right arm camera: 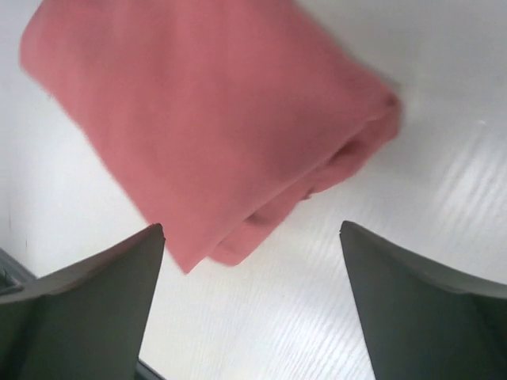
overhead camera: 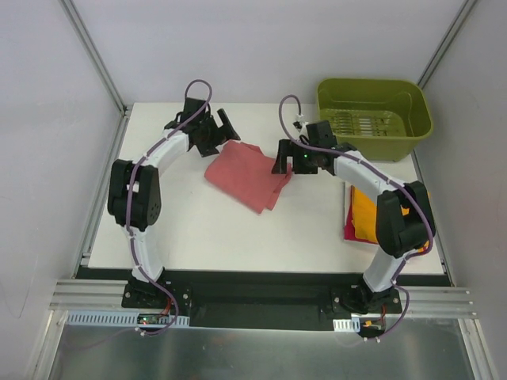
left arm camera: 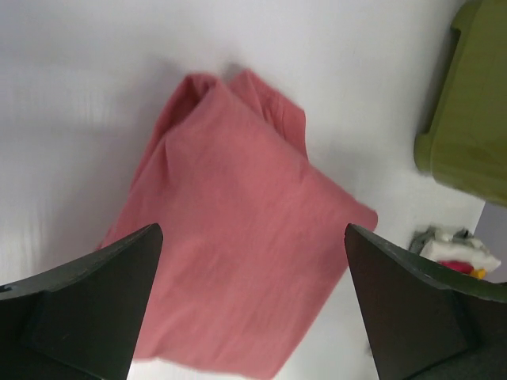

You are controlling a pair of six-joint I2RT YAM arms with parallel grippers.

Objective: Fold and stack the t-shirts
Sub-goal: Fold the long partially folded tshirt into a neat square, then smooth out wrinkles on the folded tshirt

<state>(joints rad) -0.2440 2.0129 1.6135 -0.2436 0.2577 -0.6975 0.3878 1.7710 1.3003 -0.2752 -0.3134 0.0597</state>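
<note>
The folded red shirt [overhead camera: 244, 176] is laid mid-table, left gripper [left arm camera: 252, 231] and right gripper [right arm camera: 252, 228] held open over it. The fold could be undone if one layer is pinched.

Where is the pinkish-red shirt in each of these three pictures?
Top external: the red shirt lies folded near the picture's centre.
Left wrist: the red shirt fills the centre and lower half.
Right wrist: the red shirt fills the upper left.
Landmark: the green tub, top right from above; green tub at left wrist's right edge; absent in right wrist.
</note>
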